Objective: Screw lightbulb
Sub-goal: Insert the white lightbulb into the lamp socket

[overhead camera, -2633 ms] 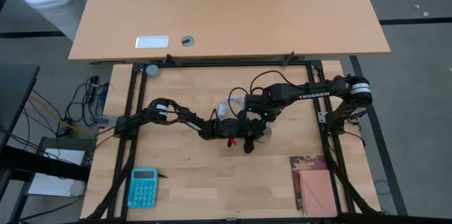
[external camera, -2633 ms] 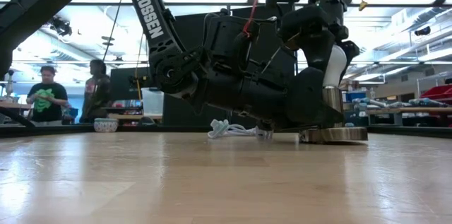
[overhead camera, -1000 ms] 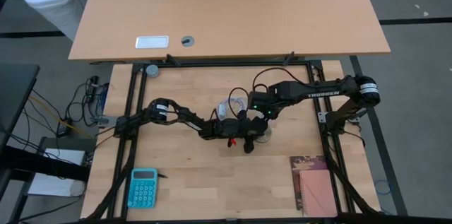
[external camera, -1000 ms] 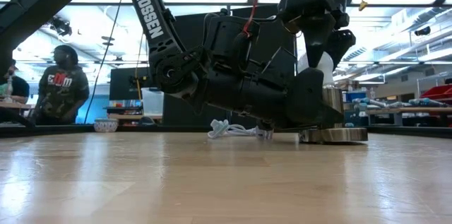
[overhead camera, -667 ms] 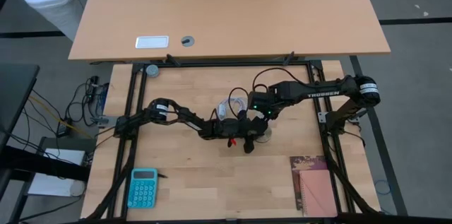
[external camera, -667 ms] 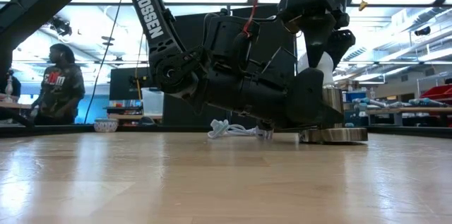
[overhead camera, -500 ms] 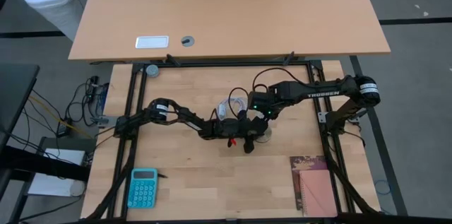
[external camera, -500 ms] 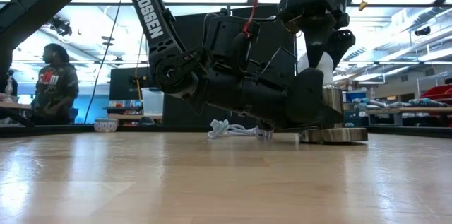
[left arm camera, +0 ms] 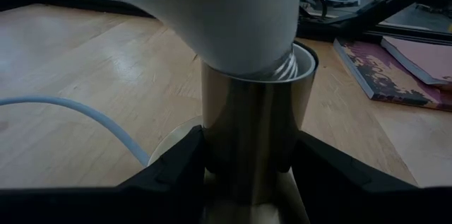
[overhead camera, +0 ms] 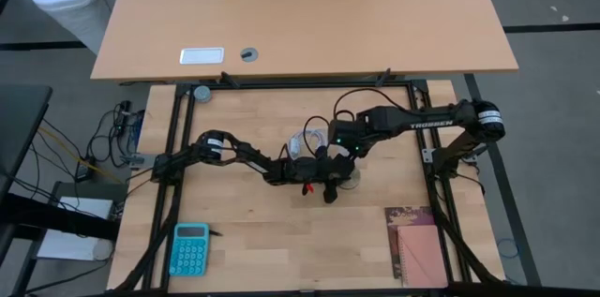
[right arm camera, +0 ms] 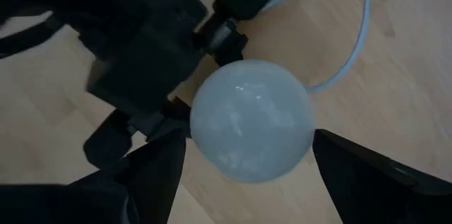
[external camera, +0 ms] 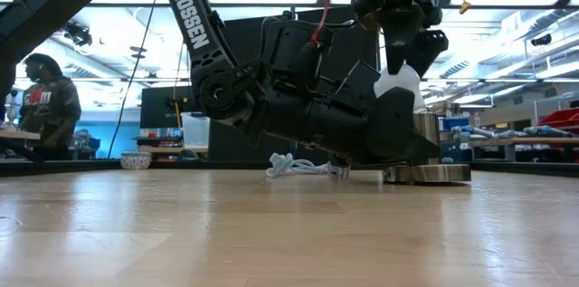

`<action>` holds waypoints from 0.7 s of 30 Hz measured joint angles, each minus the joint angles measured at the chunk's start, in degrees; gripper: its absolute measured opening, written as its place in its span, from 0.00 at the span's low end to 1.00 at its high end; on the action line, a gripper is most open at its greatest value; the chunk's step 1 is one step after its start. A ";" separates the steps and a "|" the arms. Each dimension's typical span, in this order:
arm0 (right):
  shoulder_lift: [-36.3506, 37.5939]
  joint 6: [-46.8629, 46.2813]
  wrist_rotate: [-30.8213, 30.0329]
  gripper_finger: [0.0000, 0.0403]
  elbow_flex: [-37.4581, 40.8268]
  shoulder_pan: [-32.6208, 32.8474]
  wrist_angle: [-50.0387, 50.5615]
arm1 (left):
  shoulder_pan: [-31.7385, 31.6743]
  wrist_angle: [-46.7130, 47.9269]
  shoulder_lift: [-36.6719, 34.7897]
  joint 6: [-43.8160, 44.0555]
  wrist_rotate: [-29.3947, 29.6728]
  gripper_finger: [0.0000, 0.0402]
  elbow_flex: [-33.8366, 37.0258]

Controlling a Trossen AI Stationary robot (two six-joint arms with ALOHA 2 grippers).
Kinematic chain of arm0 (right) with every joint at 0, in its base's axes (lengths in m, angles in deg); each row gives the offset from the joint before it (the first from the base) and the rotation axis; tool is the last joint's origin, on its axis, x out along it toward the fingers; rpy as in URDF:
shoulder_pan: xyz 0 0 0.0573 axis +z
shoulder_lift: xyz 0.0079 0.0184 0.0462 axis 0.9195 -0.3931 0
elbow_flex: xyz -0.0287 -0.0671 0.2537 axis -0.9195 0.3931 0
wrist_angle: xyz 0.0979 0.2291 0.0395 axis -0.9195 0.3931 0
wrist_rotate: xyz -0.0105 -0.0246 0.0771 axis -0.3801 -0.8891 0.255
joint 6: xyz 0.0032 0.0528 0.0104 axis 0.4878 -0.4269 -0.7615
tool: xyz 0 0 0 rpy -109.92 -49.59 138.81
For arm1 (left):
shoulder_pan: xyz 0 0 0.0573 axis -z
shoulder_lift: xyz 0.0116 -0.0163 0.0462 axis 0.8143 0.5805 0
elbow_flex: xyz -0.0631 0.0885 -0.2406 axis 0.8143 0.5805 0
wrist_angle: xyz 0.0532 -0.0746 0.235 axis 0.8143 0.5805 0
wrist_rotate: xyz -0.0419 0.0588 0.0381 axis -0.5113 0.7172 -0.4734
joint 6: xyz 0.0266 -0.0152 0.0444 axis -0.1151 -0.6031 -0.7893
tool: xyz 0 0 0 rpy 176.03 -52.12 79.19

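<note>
The left arm lies stretched low across the tabletop point(overhead camera: 234, 231), reaching from the picture's left edge toward the middle. Its left gripper point(left arm camera: 248, 155) sits right at the wood, fingers point(left arm camera: 173, 169) part-open and pressed on either side of a brushed-metal socket point(left arm camera: 254, 139) — clamped on it, one dark pad to each flank. The socket stands upright on a flat round base point(external camera: 434, 173).

The lightbulb point(right arm camera: 251, 119) sits base-down in the mouth of that socket, its white globe on top. In the left wrist view its grey threads point(left arm camera: 279, 70) show just at the socket's rim, so the base is entered but not sunk out of sight.

The right arm comes in from the right side, elbow raised and wrist bent down, so the right gripper point(right arm camera: 244, 164) hangs directly above the bulb, pointing at the tabletop. Its jaws stand wide — one finger point(right arm camera: 152, 167) on each side of the globe, with a visible gap between pad and glass in the right wrist view. It grips nothing. In the low view the same gripper point(external camera: 403, 47) is just over the top of the globe.

A white cable point(external camera: 294, 167) lies coiled on the wood behind the socket. A blue calculator point(overhead camera: 189, 247) and a dark red book point(overhead camera: 417, 244) rest near the front corners, well apart from the work.
</note>
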 joint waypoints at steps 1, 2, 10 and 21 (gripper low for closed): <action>0.00 0.06 -0.35 0.77 -0.23 0.16 0.02 | 0.00 0.02 0.00 0.00 0.00 0.48 0.00; 0.00 0.10 -0.65 0.77 -0.44 0.39 0.25 | 0.00 0.02 0.00 0.00 0.00 0.48 0.00; 0.00 -0.51 -1.01 0.77 -0.65 1.47 2.80 | 0.00 0.07 0.00 0.00 0.02 0.48 0.00; 1.18 10.13 -1.50 0.76 -0.70 3.45 6.14 | 0.00 0.15 0.00 0.00 0.02 0.48 0.00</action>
